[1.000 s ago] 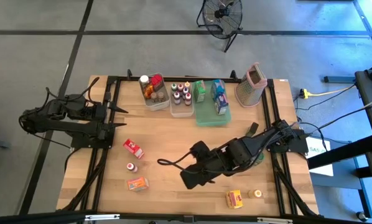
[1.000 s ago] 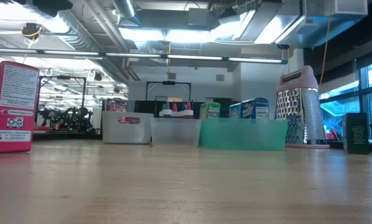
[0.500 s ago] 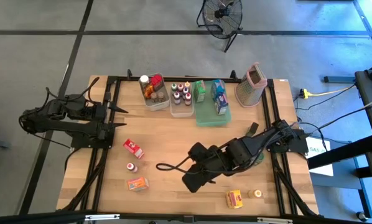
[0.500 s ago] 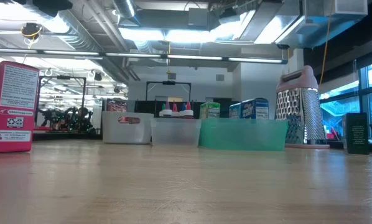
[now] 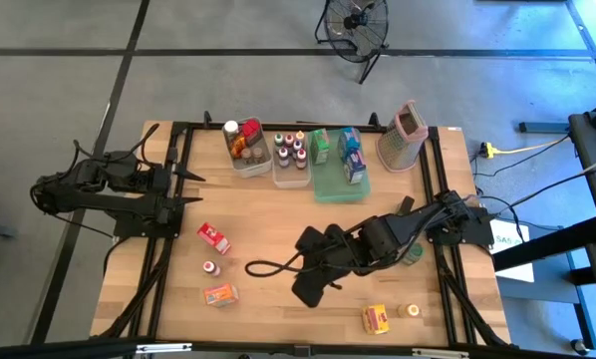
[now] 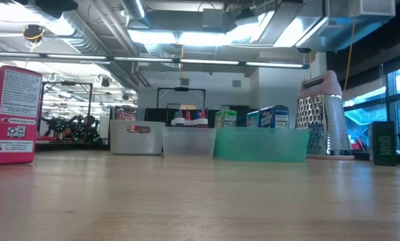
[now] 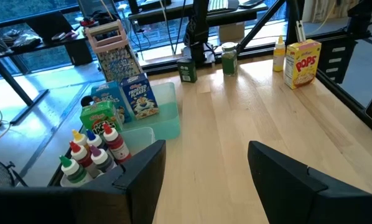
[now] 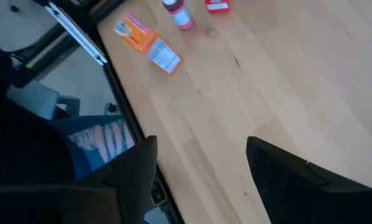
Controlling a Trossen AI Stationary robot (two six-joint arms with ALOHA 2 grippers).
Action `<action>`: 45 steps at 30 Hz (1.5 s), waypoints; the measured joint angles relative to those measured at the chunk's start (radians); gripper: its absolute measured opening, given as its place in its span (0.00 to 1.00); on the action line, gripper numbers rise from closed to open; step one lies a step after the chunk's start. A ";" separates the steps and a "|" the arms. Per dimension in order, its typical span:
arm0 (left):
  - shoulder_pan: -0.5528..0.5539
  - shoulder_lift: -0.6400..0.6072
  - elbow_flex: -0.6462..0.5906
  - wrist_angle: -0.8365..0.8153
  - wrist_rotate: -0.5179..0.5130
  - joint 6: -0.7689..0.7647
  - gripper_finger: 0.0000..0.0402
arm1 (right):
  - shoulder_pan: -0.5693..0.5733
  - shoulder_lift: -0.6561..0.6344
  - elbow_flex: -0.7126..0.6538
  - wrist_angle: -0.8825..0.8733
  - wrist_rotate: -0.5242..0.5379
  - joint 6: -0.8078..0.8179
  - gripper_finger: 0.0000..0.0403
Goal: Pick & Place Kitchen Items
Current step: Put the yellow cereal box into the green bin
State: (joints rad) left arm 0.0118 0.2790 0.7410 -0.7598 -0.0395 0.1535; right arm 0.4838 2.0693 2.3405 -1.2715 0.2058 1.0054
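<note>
Reaching high across the table centre, right gripper [image 5: 310,289] fingers spread empty, left gripper [image 5: 193,178] parked open.

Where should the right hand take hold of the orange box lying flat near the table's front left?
Grip the orange box across its two long sides, coming straight down from above. It lies flat on the table, apart from the small bottle, so the top is free. The right hand is open and empty.

Red box [image 5: 213,237], orange packet [image 5: 220,294], yellow box [image 5: 376,318], green tray [image 5: 339,187].
</note>
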 joint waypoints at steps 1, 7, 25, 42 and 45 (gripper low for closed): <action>0.000 0.000 0.000 0.000 0.000 -0.001 0.56 | -0.003 0.000 0.000 0.011 0.000 0.000 0.62; 0.000 0.000 0.000 0.000 0.000 -0.001 0.56 | -0.024 0.000 0.000 0.063 0.004 0.000 0.62; 0.000 0.000 0.000 -0.003 0.000 -0.002 0.56 | -0.064 0.000 0.000 -0.041 -0.024 0.110 0.65; 0.000 0.000 0.000 -0.008 0.000 -0.002 0.56 | -0.064 0.000 0.000 -0.111 -0.027 0.114 0.98; 0.000 0.000 0.000 -0.008 0.000 -0.002 0.56 | -0.064 0.000 0.000 -0.094 -0.027 0.106 0.97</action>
State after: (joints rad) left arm 0.0117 0.2790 0.7410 -0.7677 -0.0395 0.1516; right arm 0.4199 2.0693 2.3409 -1.3656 0.1791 1.1110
